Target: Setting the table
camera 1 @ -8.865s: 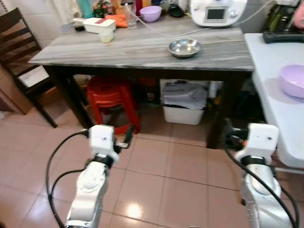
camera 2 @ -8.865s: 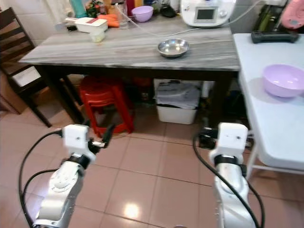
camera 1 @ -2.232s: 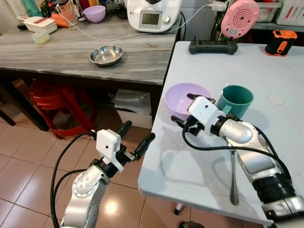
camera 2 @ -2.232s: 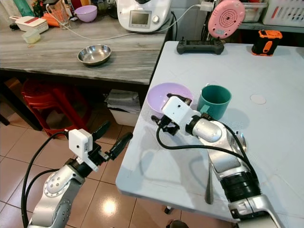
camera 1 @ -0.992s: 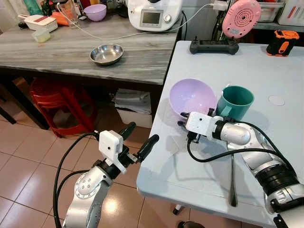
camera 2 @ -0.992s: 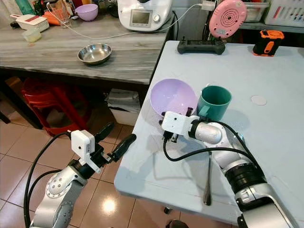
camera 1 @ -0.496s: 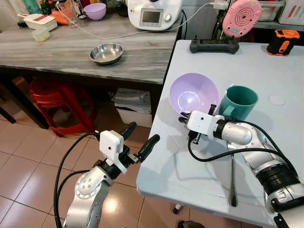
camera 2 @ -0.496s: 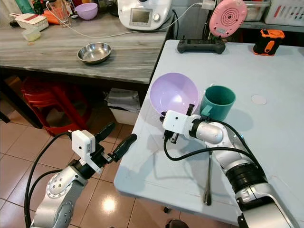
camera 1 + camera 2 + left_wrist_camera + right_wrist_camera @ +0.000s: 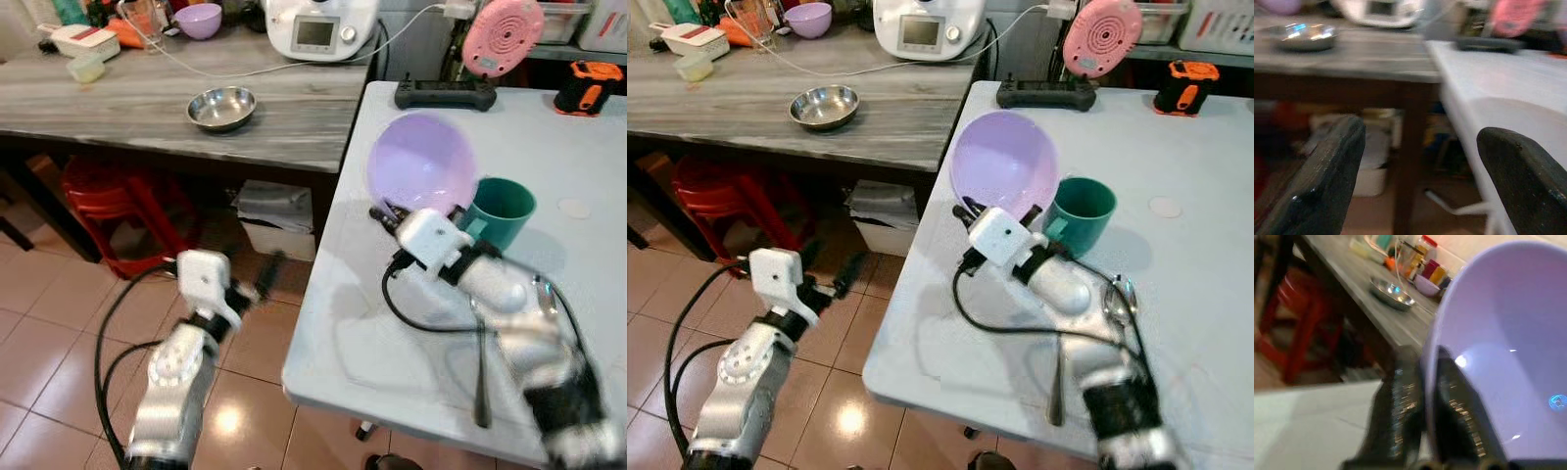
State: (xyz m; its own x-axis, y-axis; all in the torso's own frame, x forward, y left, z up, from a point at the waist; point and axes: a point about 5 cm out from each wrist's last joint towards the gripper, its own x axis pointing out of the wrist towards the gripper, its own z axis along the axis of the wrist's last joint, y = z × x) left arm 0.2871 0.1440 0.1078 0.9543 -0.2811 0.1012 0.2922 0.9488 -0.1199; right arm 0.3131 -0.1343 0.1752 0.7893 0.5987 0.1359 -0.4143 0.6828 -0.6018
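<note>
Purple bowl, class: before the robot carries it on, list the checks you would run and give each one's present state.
1. Right claw shut on the purple bowl: ok, its fingers pinch the rim, one each side, in the right wrist view.
2. Bowl off the white table: ok, it is lifted and tipped on edge.
3. Bowl apart from the green mug: cannot tell, they overlap in both eye views.
4. Spoon undisturbed: ok, it lies flat beside the arm.
5. Left claw out of the way: ok, open, beside the table's edge.
6. Sharp view: not ok, arms blurred.
</note>
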